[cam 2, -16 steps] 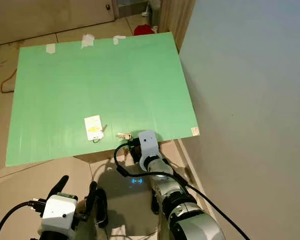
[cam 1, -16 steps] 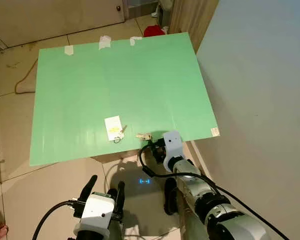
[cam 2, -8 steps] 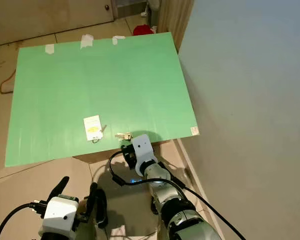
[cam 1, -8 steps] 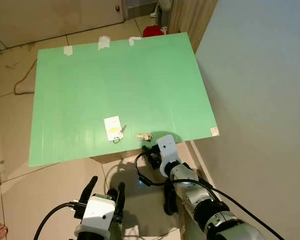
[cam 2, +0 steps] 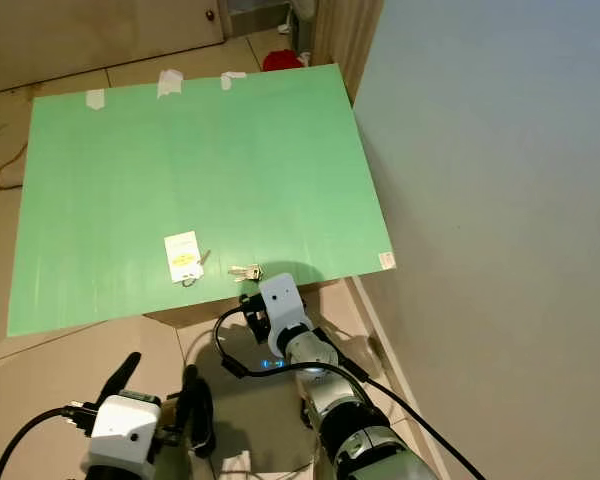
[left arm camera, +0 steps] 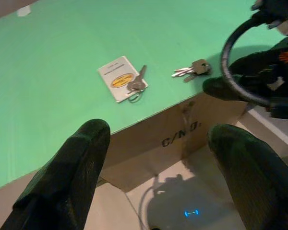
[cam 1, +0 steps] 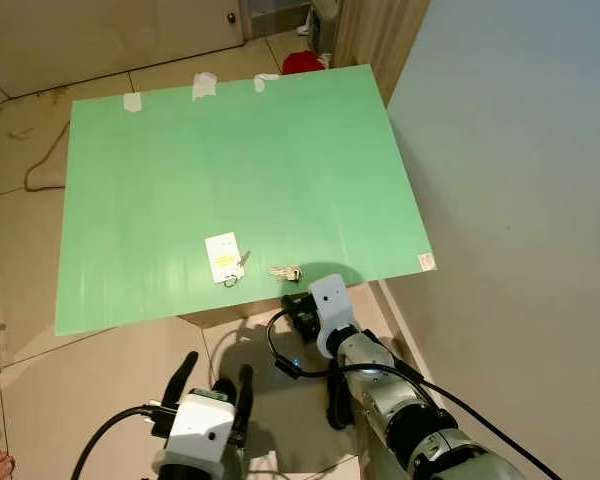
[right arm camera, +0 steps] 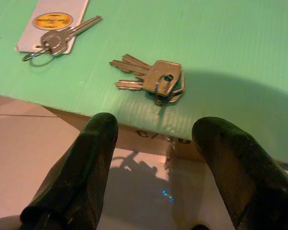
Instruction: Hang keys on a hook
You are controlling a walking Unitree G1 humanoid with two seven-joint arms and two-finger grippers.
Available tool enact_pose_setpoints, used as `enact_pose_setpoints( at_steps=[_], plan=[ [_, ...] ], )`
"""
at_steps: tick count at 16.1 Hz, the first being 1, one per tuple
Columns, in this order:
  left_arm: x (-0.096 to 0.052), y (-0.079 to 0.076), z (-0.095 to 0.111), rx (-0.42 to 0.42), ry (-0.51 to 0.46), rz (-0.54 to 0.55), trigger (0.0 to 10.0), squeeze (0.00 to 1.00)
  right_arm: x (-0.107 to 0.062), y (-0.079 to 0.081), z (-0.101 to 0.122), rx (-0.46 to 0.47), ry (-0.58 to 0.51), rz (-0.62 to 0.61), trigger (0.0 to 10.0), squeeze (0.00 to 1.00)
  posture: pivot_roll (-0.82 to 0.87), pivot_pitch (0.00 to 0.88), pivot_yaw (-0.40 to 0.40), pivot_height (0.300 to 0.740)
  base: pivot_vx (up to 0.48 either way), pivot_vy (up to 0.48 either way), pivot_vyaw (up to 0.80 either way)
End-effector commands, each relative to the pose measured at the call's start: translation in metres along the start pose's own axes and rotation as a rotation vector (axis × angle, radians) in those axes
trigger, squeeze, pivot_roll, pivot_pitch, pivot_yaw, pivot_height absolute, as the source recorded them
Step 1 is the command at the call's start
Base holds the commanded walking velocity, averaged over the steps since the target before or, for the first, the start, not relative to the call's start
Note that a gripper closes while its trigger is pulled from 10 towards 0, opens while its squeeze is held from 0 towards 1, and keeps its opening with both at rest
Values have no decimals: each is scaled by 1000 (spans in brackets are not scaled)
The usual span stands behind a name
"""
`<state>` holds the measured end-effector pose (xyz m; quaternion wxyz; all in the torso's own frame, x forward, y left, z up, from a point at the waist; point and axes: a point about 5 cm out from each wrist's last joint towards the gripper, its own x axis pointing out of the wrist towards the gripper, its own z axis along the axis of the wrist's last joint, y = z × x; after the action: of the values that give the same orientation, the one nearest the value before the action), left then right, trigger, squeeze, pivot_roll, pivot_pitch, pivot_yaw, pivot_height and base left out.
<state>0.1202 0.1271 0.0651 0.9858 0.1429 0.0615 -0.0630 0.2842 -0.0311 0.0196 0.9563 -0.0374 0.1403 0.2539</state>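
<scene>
The bunch of keys [right arm camera: 151, 79] lies near the green board's [cam 1: 230, 150] front edge, blades pointing toward the tagged key [right arm camera: 62, 37], just ahead of the right gripper [right arm camera: 153, 143], fingers spread wide and empty, much nearer than the open left gripper [left arm camera: 158, 158].

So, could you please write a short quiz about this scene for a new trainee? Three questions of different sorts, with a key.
1. True or false: the right gripper is shut on the bunch of keys.
2. Multiple choice: the single key lies partly on
A. a red cloth
B. a white card
C. a piece of white tape
3. Fill in: the keys rest near the front edge of a ____ board.

Key:
1. False. Its fingers are open and just short of the bunch, at the board's edge.
2. B
3. green

The left gripper is also open, lower down.
</scene>
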Motion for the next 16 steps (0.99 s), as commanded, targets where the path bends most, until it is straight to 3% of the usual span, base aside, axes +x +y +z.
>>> enact_pose_setpoints(
  at_steps=[1,8,16],
  plan=[
    [-6,-6,-7,-2,41,-17,10000,0,12,40,15,76,-27,70,10000,0,106,409,-54,740,0,0,0],
    [-4,-6,-4,-25,35,14,10000,0,19,33,30,89,-46,44,10000,0,103,420,-67,740,0,0,0],
    [-1,-6,-2,-23,22,3,10000,0,16,33,23,87,-38,45,10000,0,87,429,-63,740,36,448,0]
  ],
)
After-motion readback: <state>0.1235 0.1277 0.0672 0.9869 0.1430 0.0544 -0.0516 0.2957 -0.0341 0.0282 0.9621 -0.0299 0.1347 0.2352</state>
